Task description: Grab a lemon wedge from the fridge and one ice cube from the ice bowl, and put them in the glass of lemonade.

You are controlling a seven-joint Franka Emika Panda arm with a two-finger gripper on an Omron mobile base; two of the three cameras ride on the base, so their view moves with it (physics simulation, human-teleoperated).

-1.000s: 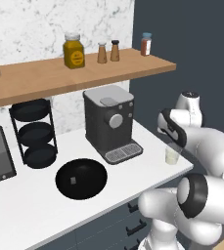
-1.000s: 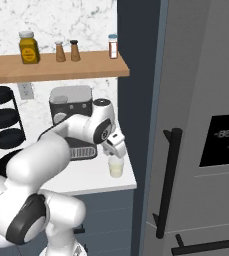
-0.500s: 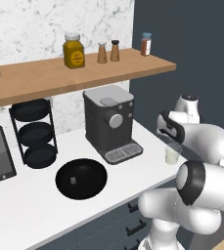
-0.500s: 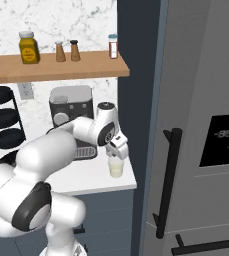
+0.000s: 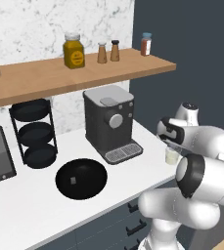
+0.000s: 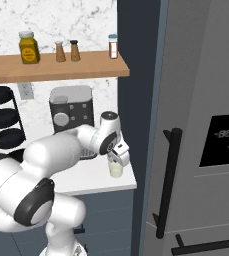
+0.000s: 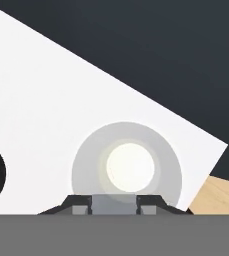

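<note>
my gripper (image 7: 115,204): directly above glass of lemonade (image 7: 127,168), jaws nearly closed on a small pale grey block, likely the ice cube (image 7: 114,204)
ice bowl (image 5: 81,178): at glass's 9 o'clock, left base view

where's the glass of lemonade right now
The glass of lemonade stands near the counter's right front corner, right of the coffee machine, directly beneath the claw.

A home kitchen: coffee machine (image 5: 108,123) on a white counter (image 5: 25,210), spice jars (image 5: 108,51) on a wooden shelf (image 5: 45,80), fridge (image 6: 206,100) alongside.
</note>
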